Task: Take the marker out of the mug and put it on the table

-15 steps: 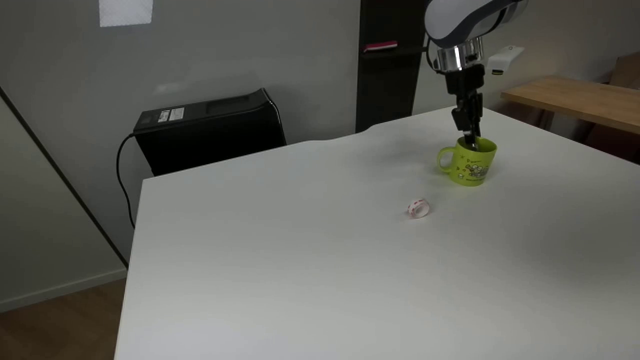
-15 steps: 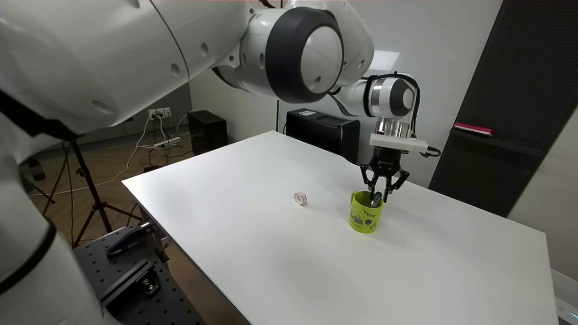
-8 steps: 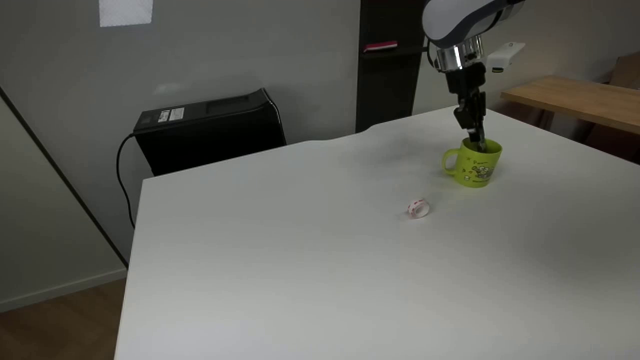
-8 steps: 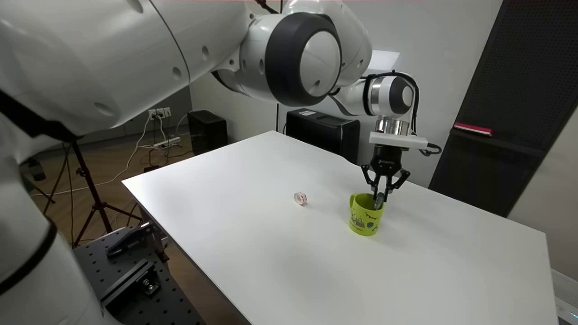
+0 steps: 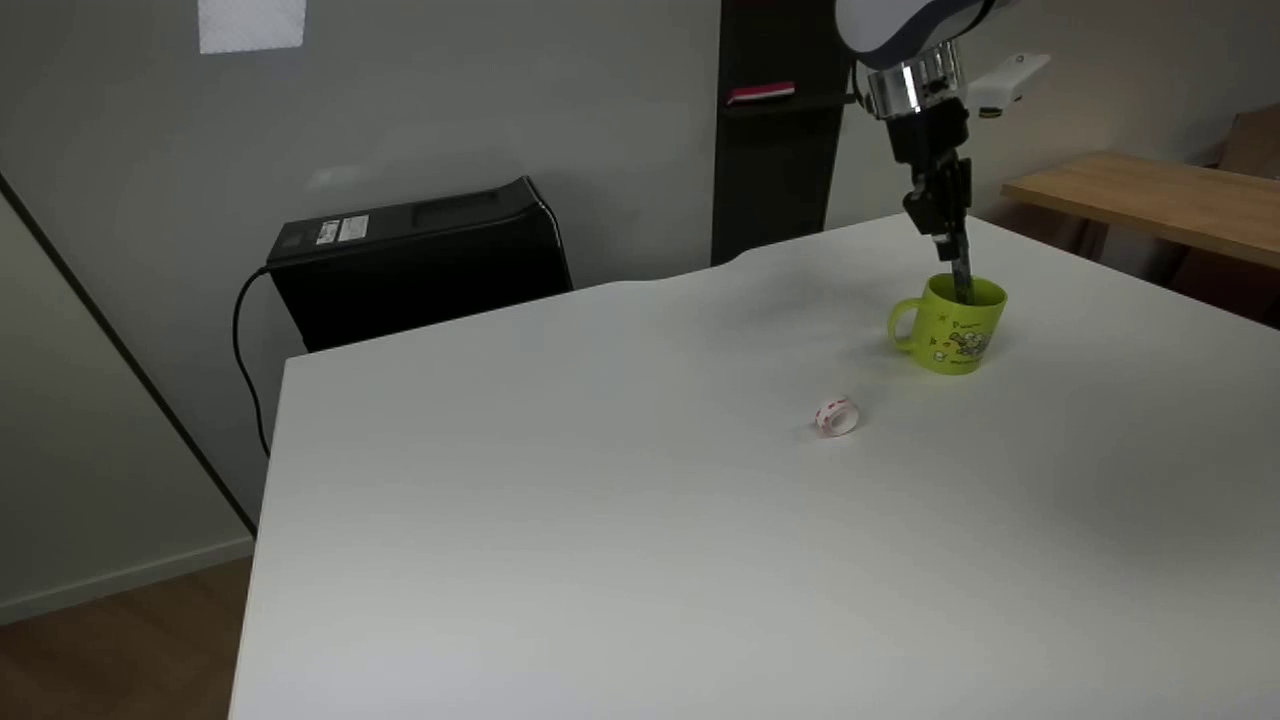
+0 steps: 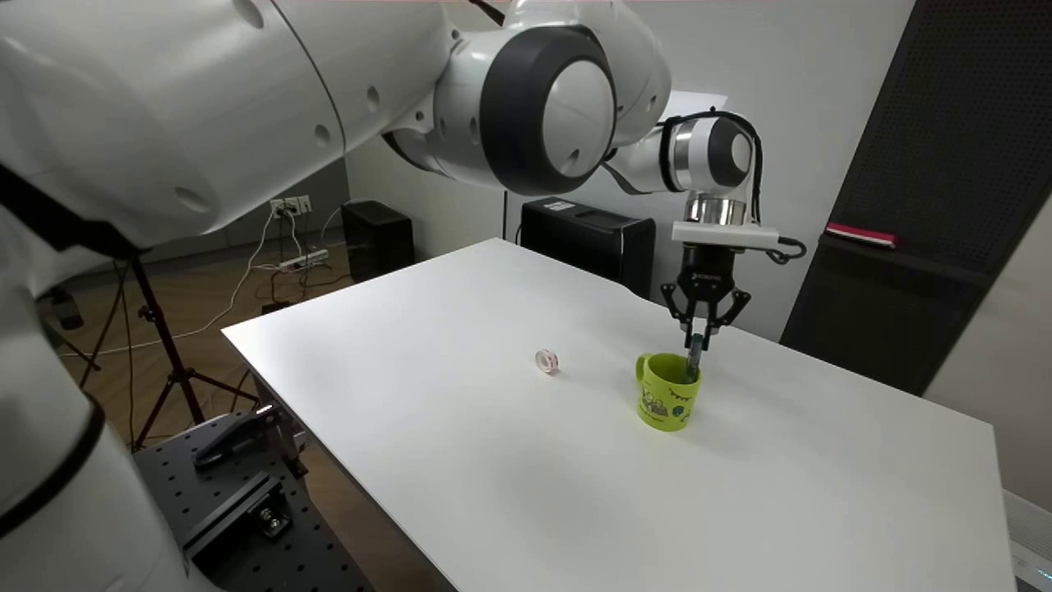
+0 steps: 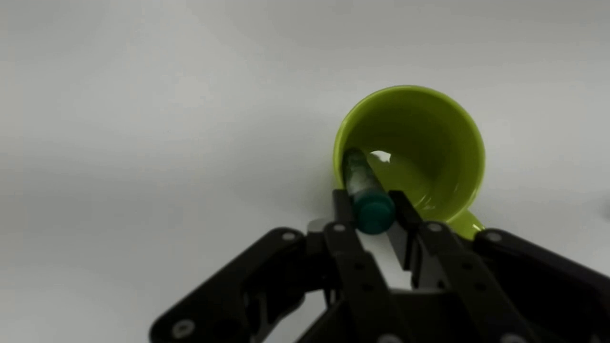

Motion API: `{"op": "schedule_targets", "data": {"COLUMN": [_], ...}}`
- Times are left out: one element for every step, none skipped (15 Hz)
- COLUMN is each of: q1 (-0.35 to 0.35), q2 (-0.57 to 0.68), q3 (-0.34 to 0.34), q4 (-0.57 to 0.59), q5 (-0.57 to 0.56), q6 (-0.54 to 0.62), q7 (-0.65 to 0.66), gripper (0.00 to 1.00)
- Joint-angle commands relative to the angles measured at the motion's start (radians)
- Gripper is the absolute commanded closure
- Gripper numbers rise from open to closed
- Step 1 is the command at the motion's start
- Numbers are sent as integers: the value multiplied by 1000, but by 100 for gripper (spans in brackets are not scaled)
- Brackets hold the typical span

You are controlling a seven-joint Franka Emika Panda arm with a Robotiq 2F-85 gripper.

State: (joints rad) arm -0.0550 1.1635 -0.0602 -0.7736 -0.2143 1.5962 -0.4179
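Toward a far corner of the broad white desk [image 5: 560,520], as an exterior view shows it, the task looks partway: a grip seems in place, the laying-down not yet done. Over that spot hangs the black tool [image 6: 698,340], aimed downward, its jaws narrow and their tips above rim height. Just below, the lime-green mug [image 6: 662,403] stands upright. Upsetting it is the chief danger, I would judge: a sideways move made too soon would press on the inner wall and drag or tip it, so a straight lift seems called for. Smaller again, the marker [image 7: 363,186] is held by the tool: its teal top lies between the jaws, apparently touching both, while its lower end is inside the mug near the wall, whether touching I cannot tell. Gripped only near the top and slightly tilted, it could pivot or slip if the rim caught it; being round, it might also roll when released. Least of all is a white ring [image 5: 826,416] with red marks, perhaps tape, resting on the desk apart from the mug.
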Motion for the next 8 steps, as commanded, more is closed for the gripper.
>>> {"op": "schedule_targets", "data": {"q1": [2,-2,-3,-4,-5,-6,-4,-4], "q2": [44,42,41,39,37,34,26,22], "q3": [-2,2,3,5,6,7,4,4], "q4": [130,143,157,171,183,195,195,204], "q5": [5,12,15,19,22,26,31,36], "q6": [-74,-92,-109,-129,-145,-163,-169,-180], "q7": [34,32,31,28,29,28,29,29], "gripper": [94,94,94,94,94,94,94,94]}}
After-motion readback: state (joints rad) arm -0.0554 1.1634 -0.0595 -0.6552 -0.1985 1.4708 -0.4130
